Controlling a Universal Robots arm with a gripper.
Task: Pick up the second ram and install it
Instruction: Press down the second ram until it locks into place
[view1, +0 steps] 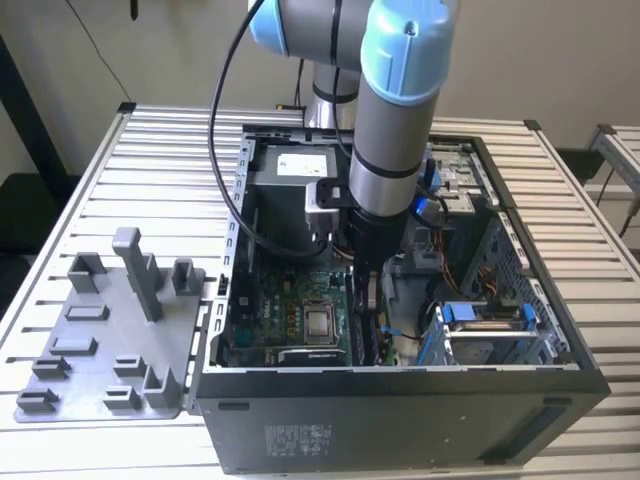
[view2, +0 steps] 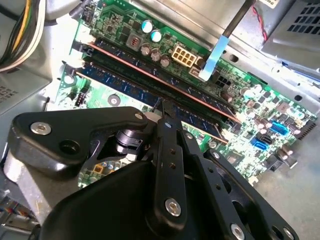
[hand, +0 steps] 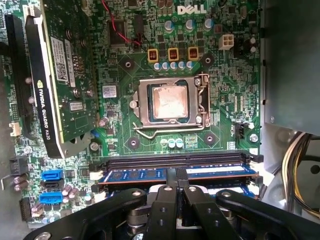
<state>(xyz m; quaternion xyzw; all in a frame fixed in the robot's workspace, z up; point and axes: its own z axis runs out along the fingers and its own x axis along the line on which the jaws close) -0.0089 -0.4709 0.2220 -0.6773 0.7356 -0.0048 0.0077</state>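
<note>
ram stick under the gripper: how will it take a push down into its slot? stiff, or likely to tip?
Probably stiff: the ram stick is a thin flat board standing on edge. The shut gripper meets only its narrow top edge near mid-length, so the tips could slip off. One end may seat before the other.

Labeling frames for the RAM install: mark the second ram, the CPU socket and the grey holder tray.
second ram (hand: 145, 175): first wrist view, its blue-labelled face.
CPU socket (hand: 170, 101): first wrist view, the bare metal centre.
grey holder tray (view1: 95, 360): exterior view, its flat base.
</note>
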